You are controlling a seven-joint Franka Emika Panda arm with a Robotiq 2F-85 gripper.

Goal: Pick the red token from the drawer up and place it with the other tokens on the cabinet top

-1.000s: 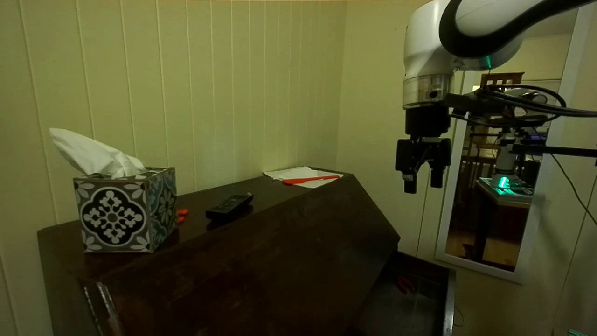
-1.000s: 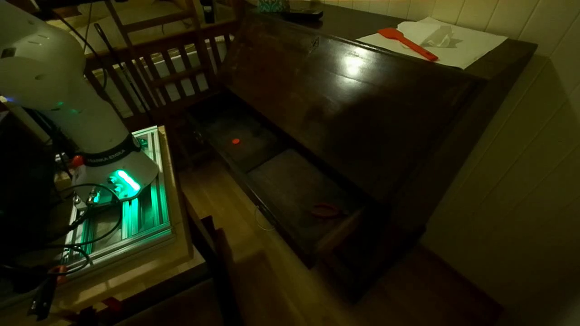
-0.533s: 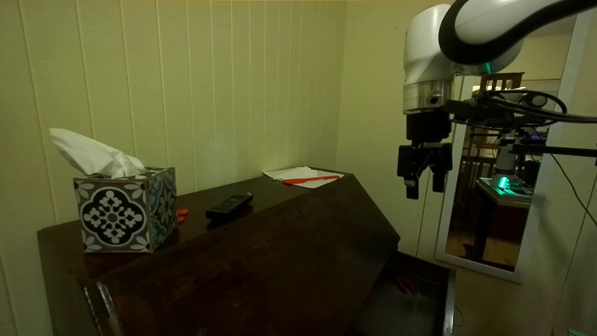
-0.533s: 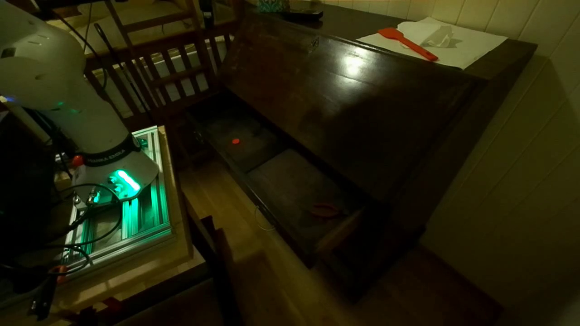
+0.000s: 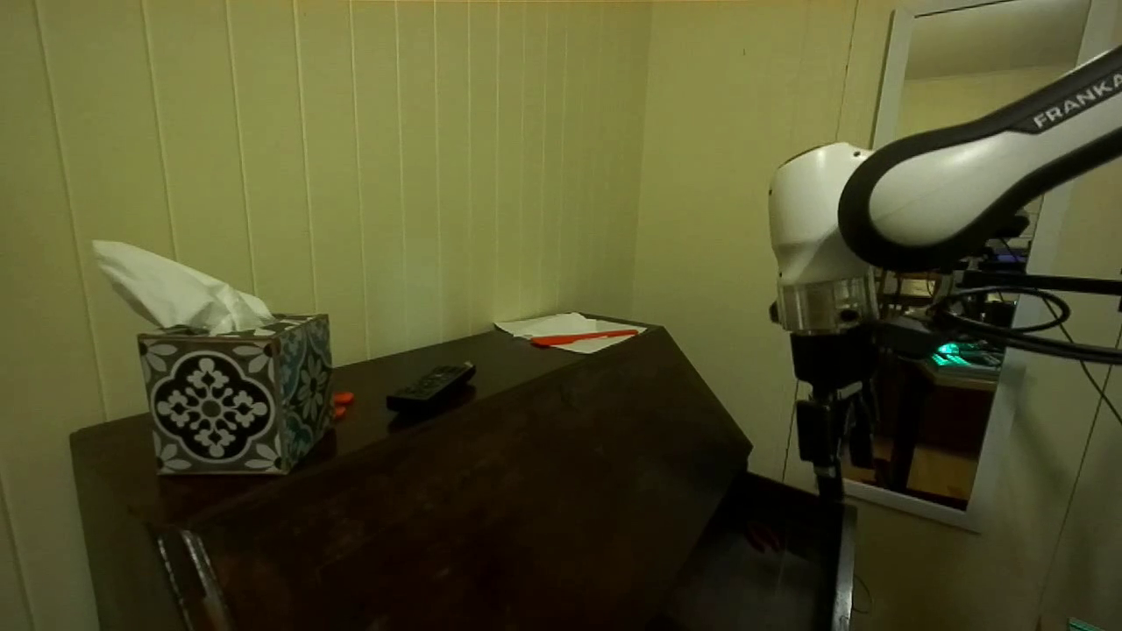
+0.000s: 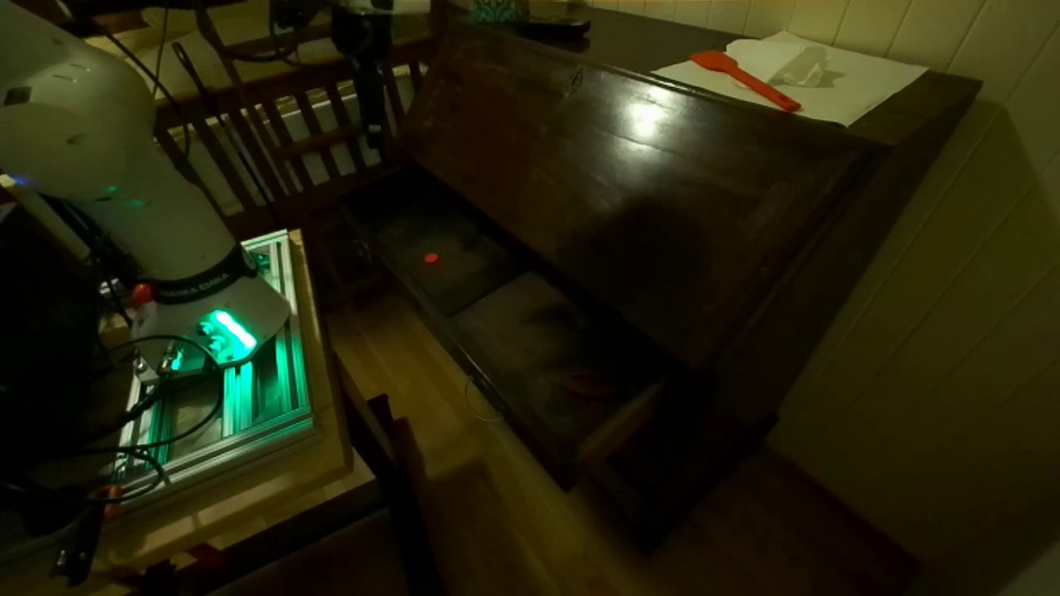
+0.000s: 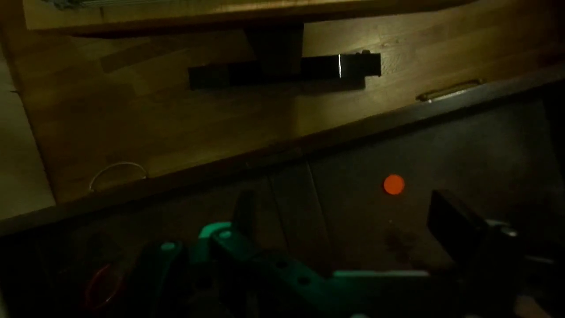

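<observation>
While the gripper (image 7: pixel 343 210) gapes wide, it holds nothing. The red token (image 7: pixel 393 184) lies apart below, in the drawer (image 7: pixel 476 152).

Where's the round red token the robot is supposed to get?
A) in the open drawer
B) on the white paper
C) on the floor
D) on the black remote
A, because the wrist view shows the red token lying flat on the bottom of the open drawer.

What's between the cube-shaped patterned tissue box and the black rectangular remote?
Orange-red tokens on the dark brown cabinet top, close by the tissue box and seemingly part-hidden by it; seen in an exterior view.
</observation>
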